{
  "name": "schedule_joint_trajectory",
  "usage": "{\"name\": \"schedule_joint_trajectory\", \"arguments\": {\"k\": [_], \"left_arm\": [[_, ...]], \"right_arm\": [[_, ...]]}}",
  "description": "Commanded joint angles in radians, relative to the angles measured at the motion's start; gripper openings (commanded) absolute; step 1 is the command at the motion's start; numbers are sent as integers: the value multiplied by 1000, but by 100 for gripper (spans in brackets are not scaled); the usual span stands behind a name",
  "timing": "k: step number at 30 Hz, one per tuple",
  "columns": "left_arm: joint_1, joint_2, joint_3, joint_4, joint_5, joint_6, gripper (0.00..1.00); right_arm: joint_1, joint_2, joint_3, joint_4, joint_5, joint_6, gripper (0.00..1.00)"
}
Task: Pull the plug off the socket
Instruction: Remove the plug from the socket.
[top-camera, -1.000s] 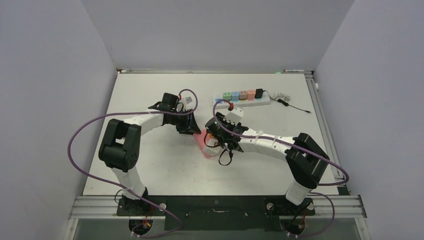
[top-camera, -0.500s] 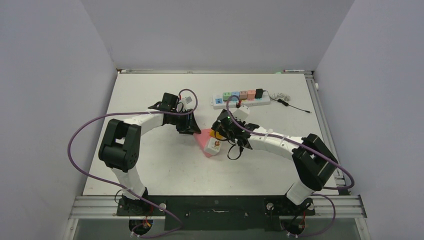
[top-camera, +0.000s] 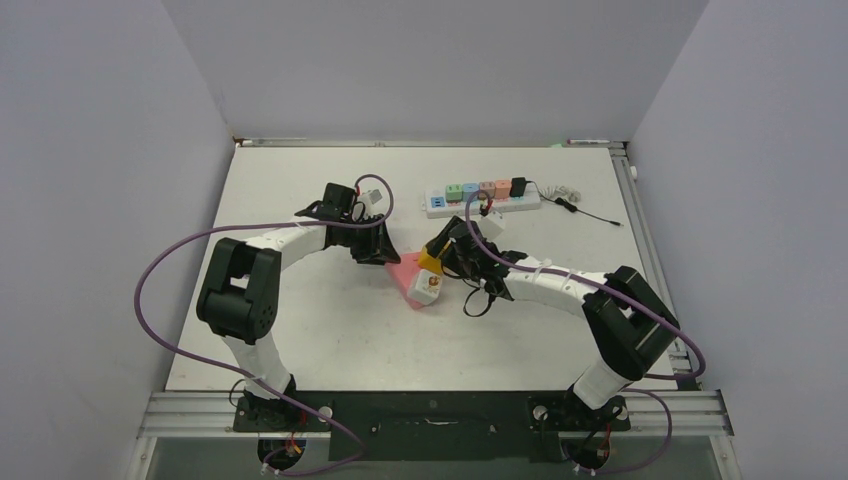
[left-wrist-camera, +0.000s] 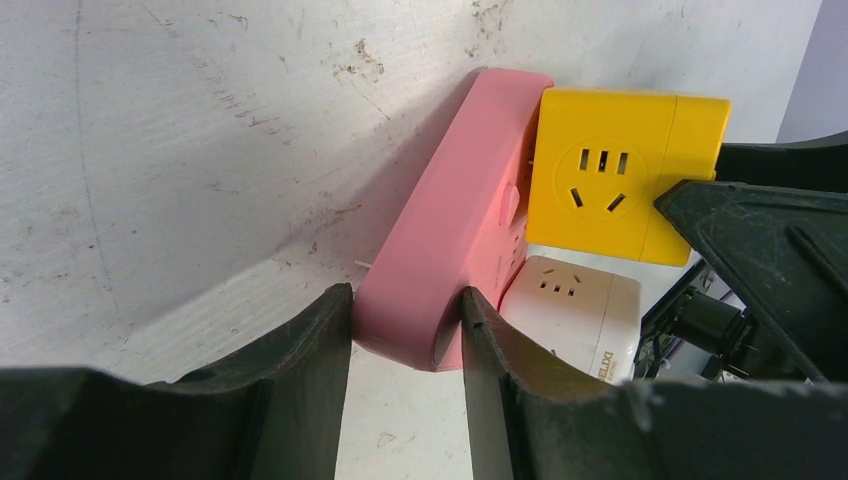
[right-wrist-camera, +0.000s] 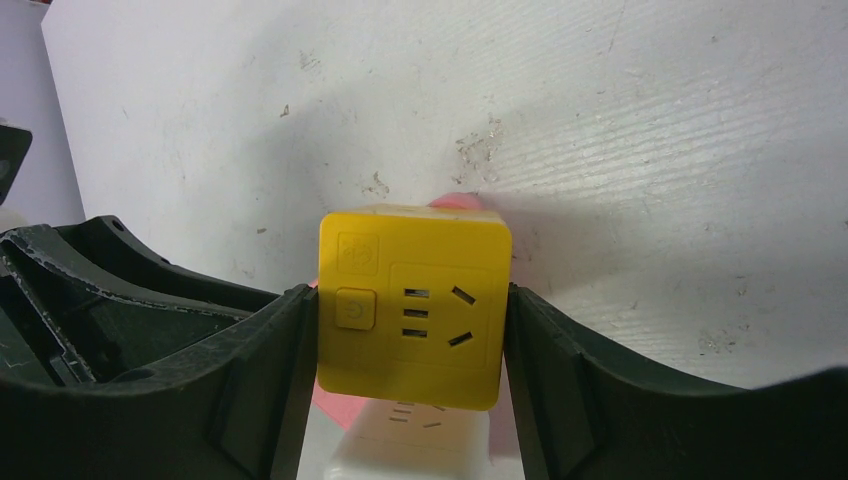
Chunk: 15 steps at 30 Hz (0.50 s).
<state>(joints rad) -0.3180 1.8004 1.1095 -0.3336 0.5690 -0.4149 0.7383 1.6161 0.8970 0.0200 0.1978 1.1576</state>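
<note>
A pink socket lies mid-table, and my left gripper is shut on its left end. A yellow plug and a white plug stand side by side on its face. My right gripper is shut on the yellow plug, one finger on each side. In the left wrist view the yellow plug sits against the pink face with only a thin gap, and the white plug is below it. The white plug shows under the yellow one in the right wrist view.
A white power strip carrying several coloured cubes lies at the back of the table. A thin black cable trails to its right. Both arms meet at the table's middle, with purple cables looping over them.
My right gripper has tilted to the right, taking the yellow plug with it. The pink socket and both plugs now show. The left arm has held still.
</note>
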Motion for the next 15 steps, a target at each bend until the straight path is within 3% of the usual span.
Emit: {"name": "schedule_joint_trajectory", "arguments": {"k": [1,15], "left_arm": [[-20,8,2,-56,-43,36,0],[-19,14,1,-59,-61,35,0]], "right_arm": [[2,82,-53,-96,-18,21,5],[129,71,30,-187,205,-17,5]]}}
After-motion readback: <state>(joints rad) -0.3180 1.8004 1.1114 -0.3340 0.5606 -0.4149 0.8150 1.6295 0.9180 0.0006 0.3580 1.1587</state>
